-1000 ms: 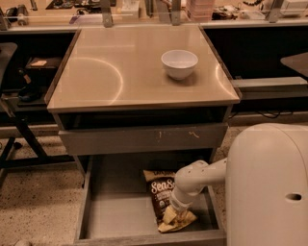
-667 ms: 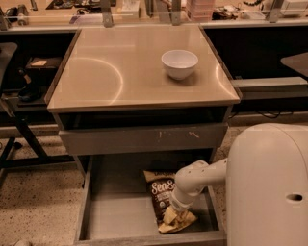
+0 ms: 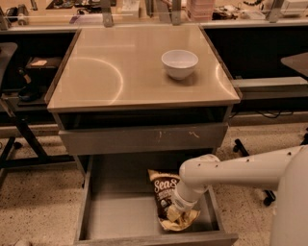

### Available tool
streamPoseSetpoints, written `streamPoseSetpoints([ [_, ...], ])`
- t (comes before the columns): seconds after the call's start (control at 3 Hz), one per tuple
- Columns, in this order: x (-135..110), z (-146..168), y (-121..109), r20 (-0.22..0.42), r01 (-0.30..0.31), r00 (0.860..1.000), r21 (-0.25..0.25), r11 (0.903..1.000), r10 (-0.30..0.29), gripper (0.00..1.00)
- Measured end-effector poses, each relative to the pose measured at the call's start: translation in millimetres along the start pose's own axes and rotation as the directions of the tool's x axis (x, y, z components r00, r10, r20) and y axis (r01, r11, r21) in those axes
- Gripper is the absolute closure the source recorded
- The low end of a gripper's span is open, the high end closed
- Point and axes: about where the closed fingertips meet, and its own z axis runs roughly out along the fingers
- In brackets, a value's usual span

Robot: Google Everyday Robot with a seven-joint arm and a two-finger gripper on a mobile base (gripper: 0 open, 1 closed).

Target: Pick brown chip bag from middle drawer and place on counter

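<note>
The brown chip bag (image 3: 162,188) lies in the open middle drawer (image 3: 120,211), right of centre, its "Sea S" lettering facing up and its cream-yellow end near the drawer's front. My gripper (image 3: 174,214) reaches down from the right on the white arm (image 3: 231,170) and sits on the lower end of the bag, touching it. The wrist hides part of the bag's right side. The beige-tan counter (image 3: 120,72) is above, on top of the grey cabinet.
A white bowl (image 3: 179,63) stands on the counter's right half. A shut grey drawer front with pale scratches (image 3: 144,138) hangs over the open drawer. A chair base (image 3: 14,139) stands at left, and a cluttered bench (image 3: 96,14) is behind.
</note>
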Motion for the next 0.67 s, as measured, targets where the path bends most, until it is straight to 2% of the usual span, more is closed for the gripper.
streamPoseSetpoints([
  [0.33,0,-30,19,0.005,0.031,0.999,-0.012,0.9994,-0.031,1.0],
  [0.67,-2,-60,42,0.05,0.104,0.993,-0.001,0.9945,-0.104,1.0],
])
